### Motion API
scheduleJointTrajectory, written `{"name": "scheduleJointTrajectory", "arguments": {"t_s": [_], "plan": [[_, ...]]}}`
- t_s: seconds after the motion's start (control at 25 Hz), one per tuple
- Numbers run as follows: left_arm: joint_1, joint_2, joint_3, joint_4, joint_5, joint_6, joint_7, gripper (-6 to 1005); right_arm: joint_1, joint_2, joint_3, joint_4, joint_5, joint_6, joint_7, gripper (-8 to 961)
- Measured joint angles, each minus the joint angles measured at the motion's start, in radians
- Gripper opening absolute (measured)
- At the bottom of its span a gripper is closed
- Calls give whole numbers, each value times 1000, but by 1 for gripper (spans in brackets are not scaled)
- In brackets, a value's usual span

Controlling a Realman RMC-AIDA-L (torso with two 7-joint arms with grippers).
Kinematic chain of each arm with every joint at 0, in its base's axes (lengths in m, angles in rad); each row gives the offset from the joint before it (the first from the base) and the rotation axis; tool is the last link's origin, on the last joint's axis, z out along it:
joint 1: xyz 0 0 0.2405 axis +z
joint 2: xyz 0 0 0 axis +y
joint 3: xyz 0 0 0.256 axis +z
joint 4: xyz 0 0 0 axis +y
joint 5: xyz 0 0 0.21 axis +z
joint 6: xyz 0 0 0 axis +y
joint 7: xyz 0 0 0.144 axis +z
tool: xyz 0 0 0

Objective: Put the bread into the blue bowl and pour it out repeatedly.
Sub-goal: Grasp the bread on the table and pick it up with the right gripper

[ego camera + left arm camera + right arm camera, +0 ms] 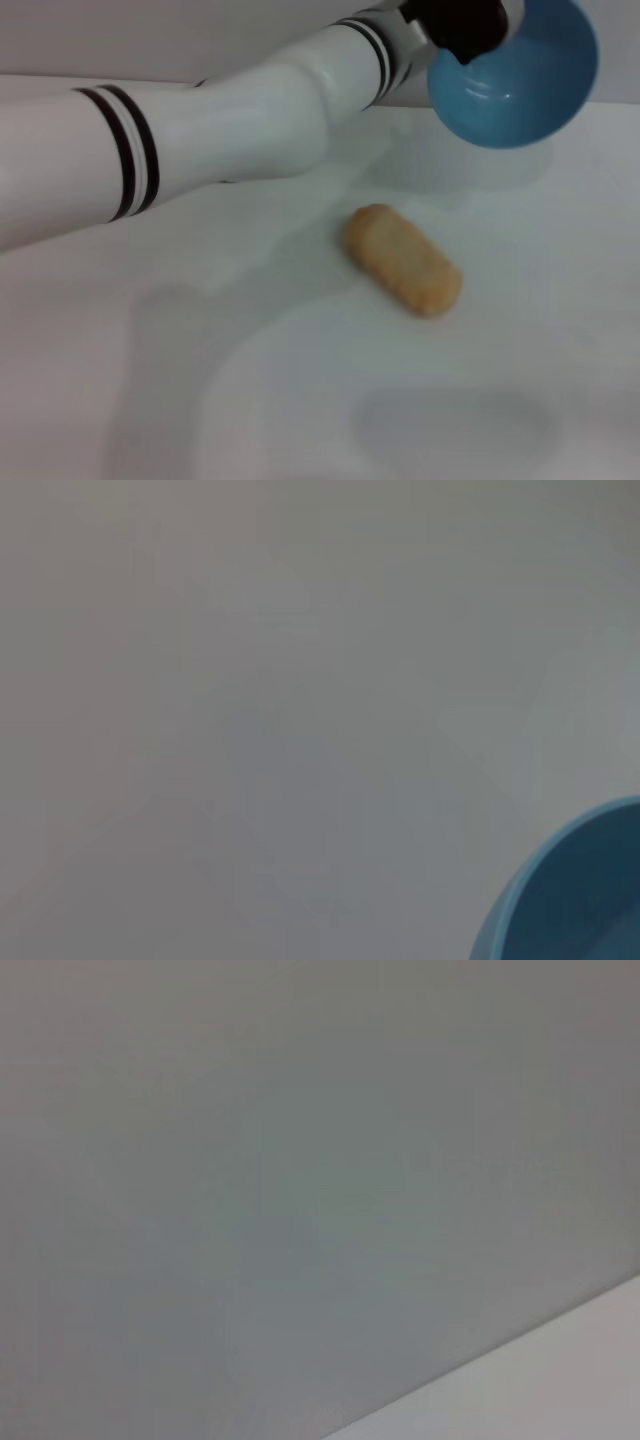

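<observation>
Bread is lying alone on the white worktop, plain tan side showing: one loaf, out of the bowl. One blue bowl is hanging in the air beyond it, tipped with its glossy inside facing us and showing nothing in it. Left claw is gripping the bowl's rim, closed on it. Right claw isn't showing anywhere.

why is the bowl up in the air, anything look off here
The blue bowl is held aloft and tipped on its side by the left gripper, its inside empty. The bread lies plain side up on the white table below, as expected right after pouring.
</observation>
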Motion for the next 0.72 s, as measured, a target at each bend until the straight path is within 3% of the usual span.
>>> {"name": "scheduleJointTrajectory", "arguments": {"t_s": [0.16,0.32,0.56,0.72], "plan": [[11,1,-16,-12,0,3,-54,0,36,-5,-69,3,-51,-11,78,433],[38,3,-39,-31,-1,7,-121,0,112,-25,-149,0,-174,16,264,436],[83,6,-72,-37,-1,13,-174,0,252,1,-189,24,-254,59,325,658],[113,6,-95,-36,-1,16,-176,0,346,1,-292,87,-314,102,342,712]]}}
